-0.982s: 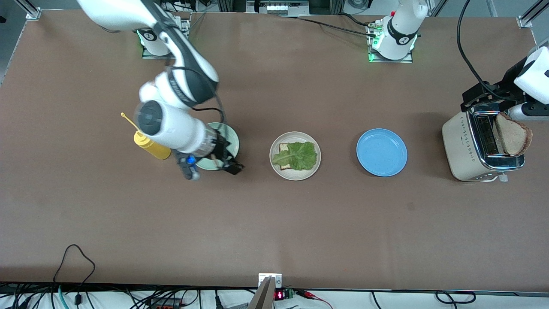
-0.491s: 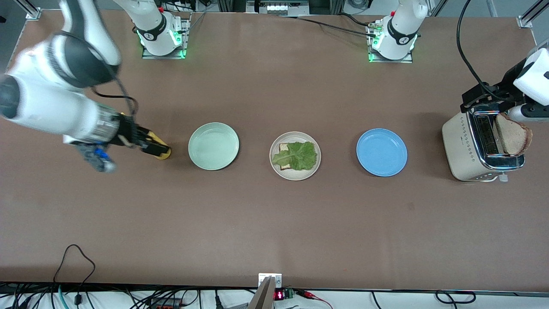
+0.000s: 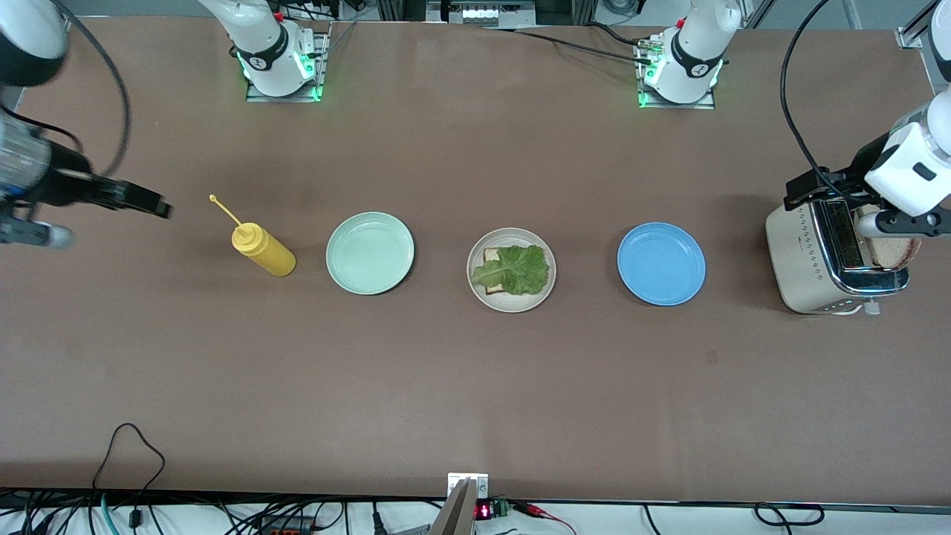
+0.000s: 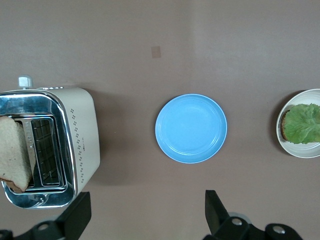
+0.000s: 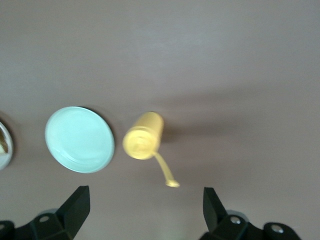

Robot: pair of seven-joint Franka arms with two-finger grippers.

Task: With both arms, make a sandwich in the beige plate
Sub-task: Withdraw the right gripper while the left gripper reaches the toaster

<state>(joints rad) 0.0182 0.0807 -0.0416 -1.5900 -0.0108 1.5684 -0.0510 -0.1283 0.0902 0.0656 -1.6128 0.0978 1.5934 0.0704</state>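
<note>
The beige plate [image 3: 511,305] sits mid-table and holds one bread slice [image 3: 489,257] with a green lettuce leaf [image 3: 518,269] on top. The left wrist view also shows this plate [image 4: 299,151] and the lettuce [image 4: 305,122]. A second bread slice [image 3: 894,253] stands in the toaster [image 3: 806,260] at the left arm's end of the table. My left gripper [image 3: 821,189] hangs open and empty over the toaster's edge, its fingers [image 4: 80,212] wide apart. Over bare table at the right arm's end, my right gripper [image 3: 141,202] is open and empty.
A mint green plate [image 3: 370,253] and a yellow squeeze bottle [image 3: 264,250] stand toward the right arm's end. A blue plate [image 3: 661,264] lies between the beige plate and the toaster. All stand in one row across the table's middle.
My right arm has swung from over the mint green plate, past the yellow bottle, out to its end of the table. The left arm has shifted slightly over the toaster, now covering part of the bread.
</note>
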